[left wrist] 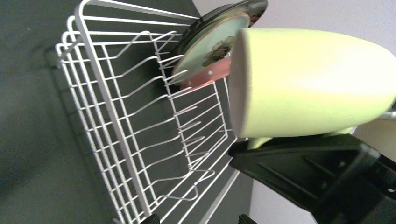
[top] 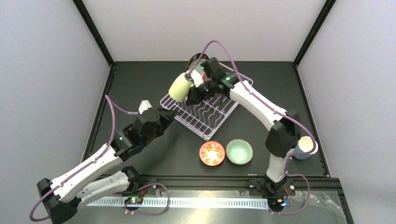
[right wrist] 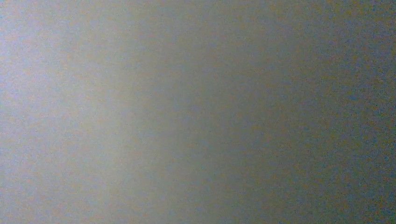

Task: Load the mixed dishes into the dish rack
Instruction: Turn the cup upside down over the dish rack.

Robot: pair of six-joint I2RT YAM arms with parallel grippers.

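The dish rack (top: pixel 205 112) is a white wire basket in the middle of the table. My right gripper (top: pixel 195 86) is shut on the cream mug (top: pixel 180 87), holding it on its side above the rack's left corner. In the left wrist view the mug (left wrist: pixel 308 79) fills the upper right, above the rack (left wrist: pixel 116 116). Three plates stand at the rack's far end: the teal flower plate (left wrist: pixel 210 46), the pink plate (left wrist: pixel 208 77) and the dark-rimmed plate (left wrist: pixel 224 14). My left gripper (top: pixel 168 114) is open and empty at the rack's left edge. The right wrist view is a grey blur.
A red-orange bowl (top: pixel 212 153) and a mint bowl (top: pixel 239 151) sit side by side in front of the rack. A blue mug (top: pixel 306 148) stands at the right, partly behind my right arm. Black frame posts rise at the table's back corners.
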